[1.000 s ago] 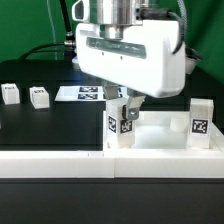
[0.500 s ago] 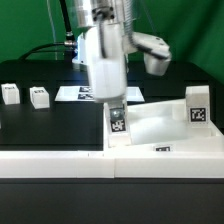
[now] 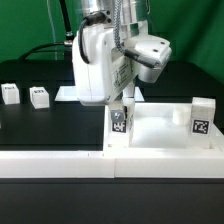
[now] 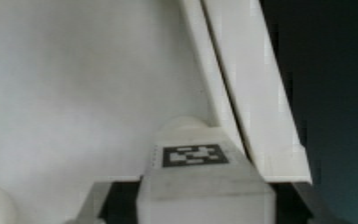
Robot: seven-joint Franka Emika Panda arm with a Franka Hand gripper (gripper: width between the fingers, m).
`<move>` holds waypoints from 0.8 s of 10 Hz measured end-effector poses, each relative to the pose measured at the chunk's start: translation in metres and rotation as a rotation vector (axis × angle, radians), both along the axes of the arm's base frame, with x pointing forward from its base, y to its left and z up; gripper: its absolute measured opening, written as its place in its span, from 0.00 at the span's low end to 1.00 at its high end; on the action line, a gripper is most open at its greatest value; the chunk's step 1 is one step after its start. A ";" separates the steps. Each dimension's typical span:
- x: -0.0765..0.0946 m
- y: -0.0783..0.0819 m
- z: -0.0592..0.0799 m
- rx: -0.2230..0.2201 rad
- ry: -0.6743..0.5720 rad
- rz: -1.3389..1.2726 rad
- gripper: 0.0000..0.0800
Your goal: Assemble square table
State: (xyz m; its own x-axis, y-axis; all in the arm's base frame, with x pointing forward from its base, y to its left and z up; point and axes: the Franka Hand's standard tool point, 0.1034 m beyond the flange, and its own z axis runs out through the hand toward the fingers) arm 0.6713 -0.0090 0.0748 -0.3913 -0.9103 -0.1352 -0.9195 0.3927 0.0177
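The square table's white top [image 3: 160, 133] lies toward the exterior view's right, and a tagged white leg [image 3: 201, 117] stands upright at its near right corner. My gripper [image 3: 120, 112] is shut on a second tagged leg [image 3: 120, 124], which stands upright in the top's near left corner. In the wrist view this leg [image 4: 197, 156] sits between my two black fingers [image 4: 123, 203], right beside the top's raised rim [image 4: 247, 90]. Whether the leg is seated in its socket is hidden.
Two loose white tagged legs [image 3: 10, 93] [image 3: 39, 96] lie on the black table at the exterior view's left. The marker board [image 3: 66, 94] lies behind them, partly hidden by my arm. A white ledge [image 3: 50, 162] runs along the front edge.
My hand has turned about its upright axis while gripping the leg. The top and its right leg swung slightly and came back.
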 end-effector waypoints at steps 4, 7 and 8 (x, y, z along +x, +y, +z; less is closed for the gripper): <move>-0.001 -0.001 0.000 -0.009 0.005 -0.034 0.36; -0.001 0.001 0.001 -0.008 0.003 -0.030 0.75; -0.001 0.008 0.008 -0.004 -0.004 -0.018 0.80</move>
State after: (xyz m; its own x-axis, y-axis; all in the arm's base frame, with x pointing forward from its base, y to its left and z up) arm 0.6704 -0.0006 0.0829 -0.4075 -0.9034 -0.1334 -0.9122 0.4097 0.0124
